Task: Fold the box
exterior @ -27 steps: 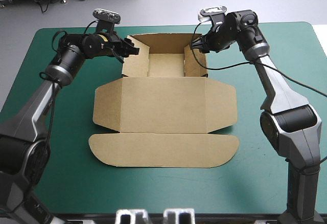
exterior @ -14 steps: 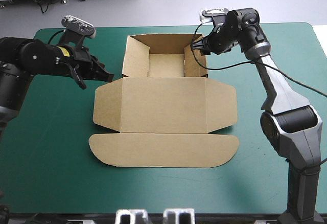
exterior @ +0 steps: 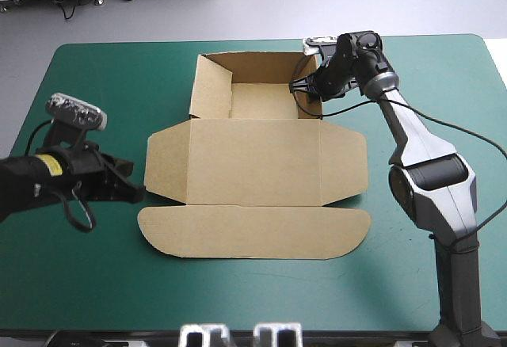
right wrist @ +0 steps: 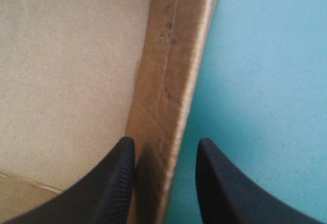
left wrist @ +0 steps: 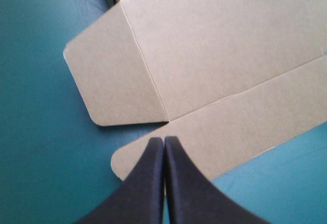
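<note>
1. Box [exterior: 253, 173] sits in the middle of the teal-green worktop [exterior: 95, 284]. Its far half is a tray [exterior: 257, 101] with the walls standing, and its near half is the lid [left wrist: 219, 45], lying flat toward the robot with the left side flap [left wrist: 110, 75] and the long front flap [left wrist: 230, 127] spread out.
2. Right fingers [right wrist: 112, 183] stand apart, straddling the tray's right wall [right wrist: 168, 81] — one inside the tray, one outside over the cover. As far as I can see they are not yet clamped on it.
3. Left fingers [left wrist: 150, 183] are pressed together into a single point and hold nothing. They sit by the box's near left corner, aimed at the notch where the side flap meets the front flap.
4. My guess is that the step in hand is firming up that right wall. To do it well, the fingers should close squarely on the board and keep it upright, pressing into the crease rather than tugging outward, so the tray doesn't skid.
5. If the left arm is to lift a flap, I'd bring that closed point in low and flat under the edge — otherwise it may just shove the whole sheet along.
</note>
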### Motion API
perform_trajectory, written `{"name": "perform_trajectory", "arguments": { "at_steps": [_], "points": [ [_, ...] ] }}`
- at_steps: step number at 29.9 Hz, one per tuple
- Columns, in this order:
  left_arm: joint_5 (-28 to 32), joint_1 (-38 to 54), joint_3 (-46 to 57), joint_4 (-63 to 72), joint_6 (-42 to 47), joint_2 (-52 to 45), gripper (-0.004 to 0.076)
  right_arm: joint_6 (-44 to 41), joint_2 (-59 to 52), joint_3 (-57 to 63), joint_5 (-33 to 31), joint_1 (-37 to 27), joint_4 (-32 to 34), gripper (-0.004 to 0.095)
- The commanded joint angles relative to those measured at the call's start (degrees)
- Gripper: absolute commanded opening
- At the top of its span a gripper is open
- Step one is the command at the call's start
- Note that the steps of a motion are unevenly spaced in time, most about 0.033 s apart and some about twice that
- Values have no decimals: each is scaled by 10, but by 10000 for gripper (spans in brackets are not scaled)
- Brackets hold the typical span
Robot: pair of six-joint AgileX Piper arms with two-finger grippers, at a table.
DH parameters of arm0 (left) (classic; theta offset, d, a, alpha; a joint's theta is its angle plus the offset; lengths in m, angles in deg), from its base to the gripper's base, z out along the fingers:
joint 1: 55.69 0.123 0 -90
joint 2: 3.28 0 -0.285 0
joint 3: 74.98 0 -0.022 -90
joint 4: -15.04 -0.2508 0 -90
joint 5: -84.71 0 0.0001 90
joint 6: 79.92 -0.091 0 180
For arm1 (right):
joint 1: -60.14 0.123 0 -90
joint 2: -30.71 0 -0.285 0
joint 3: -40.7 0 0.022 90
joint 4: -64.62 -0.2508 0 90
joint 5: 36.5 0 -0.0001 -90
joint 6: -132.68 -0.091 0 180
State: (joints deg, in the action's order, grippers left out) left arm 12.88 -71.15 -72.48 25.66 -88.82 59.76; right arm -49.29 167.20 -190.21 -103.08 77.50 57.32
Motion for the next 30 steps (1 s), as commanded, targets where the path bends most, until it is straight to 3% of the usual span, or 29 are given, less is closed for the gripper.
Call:
{"name": "perform_trajectory", "arguments": {
  "at_steps": [1, 3, 7, 15, 21, 30],
  "points": [
    [-18, -2, 53, 10, 12, -63, -10, 5, -35, -17, 13, 0, -8, 136],
    [-18, -2, 88, 10, 15, -96, -10, 14, -35, -18, 1, 0, -10, -21],
    [-18, -2, 151, 7, 38, -160, -10, 14, -39, -49, -50, 0, -6, -19],
    [-18, -2, 209, -7, 98, -252, -10, 8, -126, -68, -50, -33, -5, -19],
    [-18, -2, 209, -31, 121, -288, -10, 20, -209, -4, -51, -103, 46, -19],
    [-18, -2, 212, -53, 132, -294, -10, 57, -323, 218, -50, -290, 85, -19]
  ]
}}
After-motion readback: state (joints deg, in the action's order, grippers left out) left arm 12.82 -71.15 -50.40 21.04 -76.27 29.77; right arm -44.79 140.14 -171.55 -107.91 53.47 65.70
